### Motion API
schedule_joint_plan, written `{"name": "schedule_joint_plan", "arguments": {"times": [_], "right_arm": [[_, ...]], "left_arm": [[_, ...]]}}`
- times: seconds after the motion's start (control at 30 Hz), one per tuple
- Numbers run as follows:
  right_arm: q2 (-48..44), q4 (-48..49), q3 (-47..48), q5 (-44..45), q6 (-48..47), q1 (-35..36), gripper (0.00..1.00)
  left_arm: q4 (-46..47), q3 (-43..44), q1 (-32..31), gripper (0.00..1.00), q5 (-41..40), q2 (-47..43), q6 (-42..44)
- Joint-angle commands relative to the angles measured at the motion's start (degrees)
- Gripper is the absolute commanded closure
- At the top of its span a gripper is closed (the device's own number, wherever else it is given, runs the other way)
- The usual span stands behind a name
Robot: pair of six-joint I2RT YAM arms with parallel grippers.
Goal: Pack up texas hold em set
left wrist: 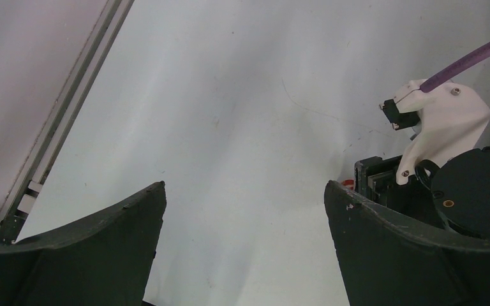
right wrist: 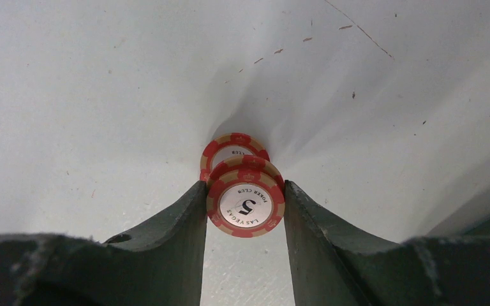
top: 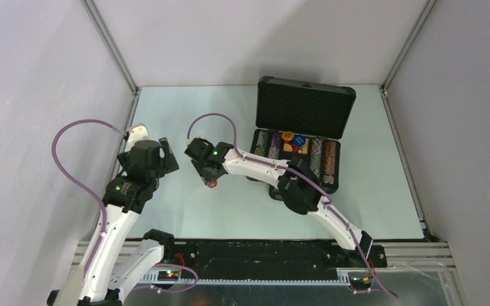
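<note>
The black case stands open on the table's right half, its foam-lined lid upright at the back. Multicoloured chip rows and a card box lie inside. My right gripper reaches left of the case. It is shut on the rim of a red-white round chip marked 5, its fingertips low over the table. A second red-white chip sits just behind it, partly covered. My left gripper is open and empty, left of the right gripper. The black triangular marker is not visible.
The enclosure's left wall and its aluminium frame rail run close to the left gripper. The right arm's white wrist mount and purple cable show at the right of the left wrist view. The arm's elbow overlaps the case's front.
</note>
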Motion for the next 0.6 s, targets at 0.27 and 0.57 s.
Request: {"name": "schedule_joint_plan", "arguments": {"times": [0.27, 0.57], "right_arm": [[-1.7, 1.9, 1.7, -0.3, -0.4, -0.3, 0.84], [-0.1, 2.4, 3.1, -0.5, -0.1, -0.1, 0.77]], "left_arm": [[0.9, -0.1, 0.7, 0.02, 0.6, -0.2, 0.5], [0.9, -0.1, 0.7, 0.02, 0.7, -0.2, 0.6]]}}
